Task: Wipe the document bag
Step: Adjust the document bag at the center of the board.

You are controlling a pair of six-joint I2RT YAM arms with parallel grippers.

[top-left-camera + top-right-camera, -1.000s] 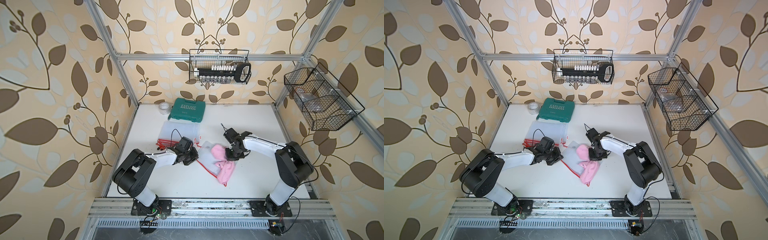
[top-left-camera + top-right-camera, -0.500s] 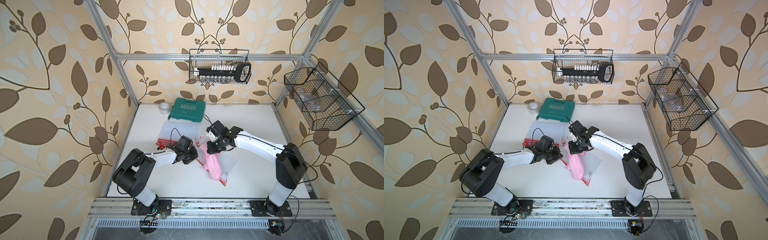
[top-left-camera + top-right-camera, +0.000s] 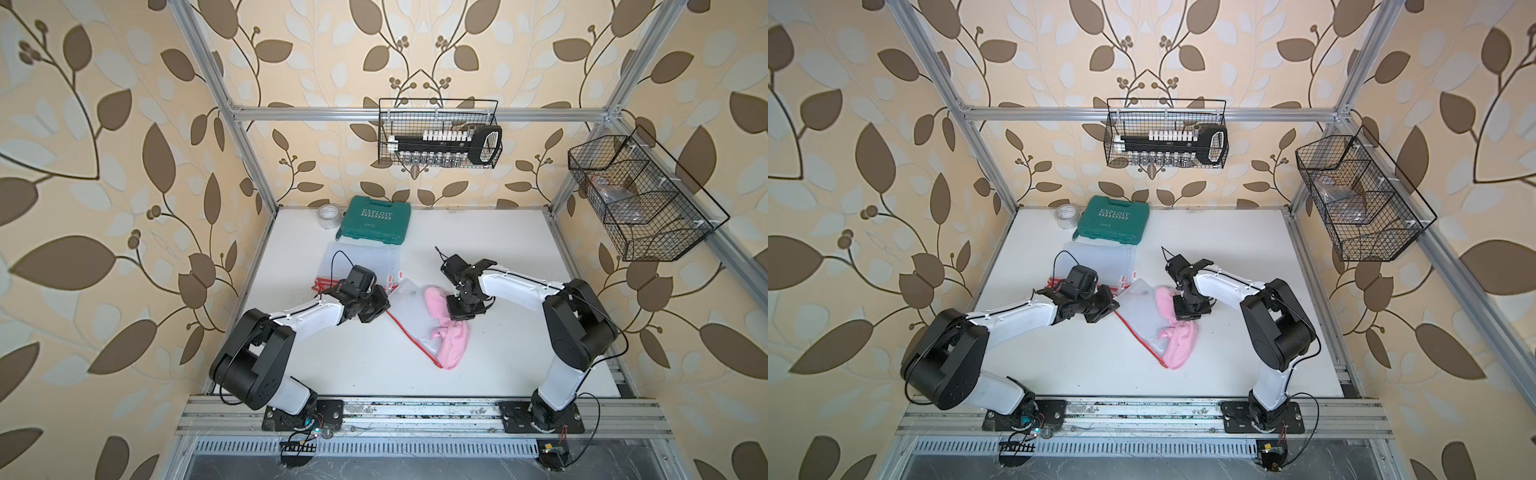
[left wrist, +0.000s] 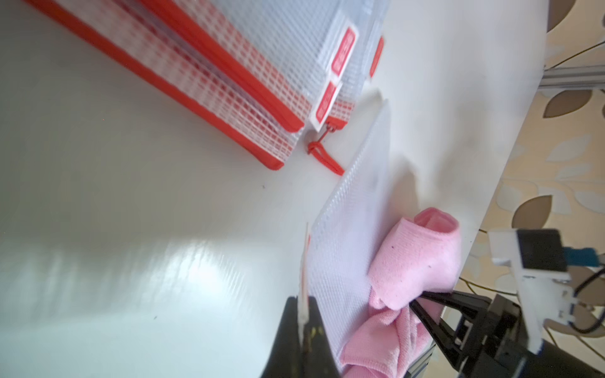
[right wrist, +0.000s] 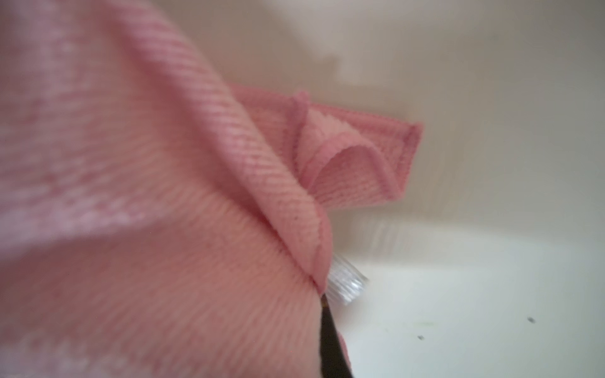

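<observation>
Top views, both: clear mesh document bag [image 3: 409, 316] sloping down to the white table [image 3: 498, 374] from its raised left corner, about mid-table and set askew, red zip edge toward the front rail. Just behind it, a stack of like bags [image 3: 361, 259]; farther back, a green case [image 3: 376, 220] and a tape roll [image 3: 329, 215] by the rear wall. Low at the bag's left corner, the left gripper [image 3: 385, 309]; pointing down near mid-table, the right gripper [image 3: 459, 311], set on a pink cloth [image 3: 451, 347] draped over the bag's right side and spilling onto the table. Left wrist view: fingers [image 4: 291, 327] of the left gripper [image 4: 304, 314] pressed narrow on a thin white tab at the edge of the document bag [image 4: 347, 229]; beyond, black fingers of the right gripper [image 4: 422, 299] closed into the pink cloth [image 4: 415, 261]. Right wrist view: blurred folds of pink cloth [image 5: 163, 196] bunched against one dark fingertip [image 5: 330, 340], pinched tight, with a clear corner of the document bag [image 5: 347, 281] peeking out beneath.
</observation>
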